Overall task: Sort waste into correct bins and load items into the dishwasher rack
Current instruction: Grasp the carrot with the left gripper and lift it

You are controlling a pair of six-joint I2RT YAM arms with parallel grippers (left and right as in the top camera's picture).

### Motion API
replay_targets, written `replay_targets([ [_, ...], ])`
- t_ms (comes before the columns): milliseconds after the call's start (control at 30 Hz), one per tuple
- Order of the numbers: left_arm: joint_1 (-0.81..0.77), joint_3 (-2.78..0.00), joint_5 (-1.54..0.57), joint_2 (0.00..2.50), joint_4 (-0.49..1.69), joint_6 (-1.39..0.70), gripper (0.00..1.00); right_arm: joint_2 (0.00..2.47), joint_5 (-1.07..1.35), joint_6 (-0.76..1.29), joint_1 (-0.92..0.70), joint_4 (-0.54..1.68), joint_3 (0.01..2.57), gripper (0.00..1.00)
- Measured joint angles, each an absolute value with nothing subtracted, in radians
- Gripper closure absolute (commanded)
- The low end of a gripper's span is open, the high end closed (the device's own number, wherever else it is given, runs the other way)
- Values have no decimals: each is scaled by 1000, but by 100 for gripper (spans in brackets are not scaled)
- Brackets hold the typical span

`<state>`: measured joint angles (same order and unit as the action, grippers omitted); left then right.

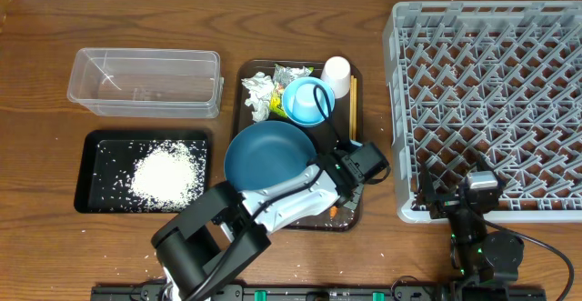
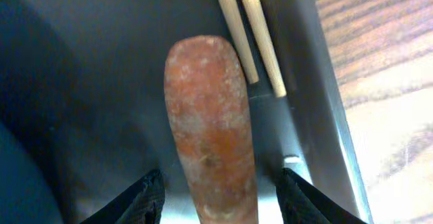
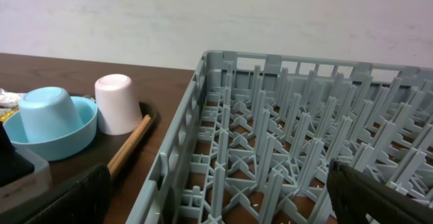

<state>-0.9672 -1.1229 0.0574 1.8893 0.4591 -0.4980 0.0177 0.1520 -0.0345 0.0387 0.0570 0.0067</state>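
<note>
While the left gripper [image 2: 220,176] hangs low over the near right corner of the brown serving tray [image 1: 244,124], its jaws stand apart on either side of the carrot [image 2: 210,129]. The carrot lies on the tray floor between them, and I cannot tell whether the fingers [image 2: 145,197] touch it. Right of the tray, the right gripper [image 3: 218,176] sits over the near edge of the grey rack [image 1: 393,110], its jaws wide apart and holding nothing. On the tray's near left part rests the big blue bowl [image 1: 268,155], with the left arm crossing its near rim. Left of the tray, the black tray [image 1: 91,169] holds a heap of rice [image 1: 168,172]. Just beyond the carrot, the chopsticks [image 2: 250,34] lie along the tray's right edge. Farther back on the tray stands the small light-blue bowl [image 1: 305,101], with crumpled paper [image 1: 259,92] to its left and the foil wrapper [image 1: 291,72] beyond. The white cup [image 1: 336,69] stands mouth down at the tray's far right corner. Farthest to the left is the clear tub [image 1: 145,83].
</note>
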Motion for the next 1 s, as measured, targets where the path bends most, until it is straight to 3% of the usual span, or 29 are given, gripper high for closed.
replay_targets([
  [267,-966,-1123,61,1889,459,-505,73,18,152,-35,39,57,7,1],
  [400,-966,-1123,60,1889,461,-502,79,18,152,-35,39,57,7,1],
  [700,-966,-1128,52,1847,483,-501,80,18,152,-35,39,57,7,1],
  [1000,-960,-1134,138,1530,519,-501,80,18,152,-35,39,57,7,1],
])
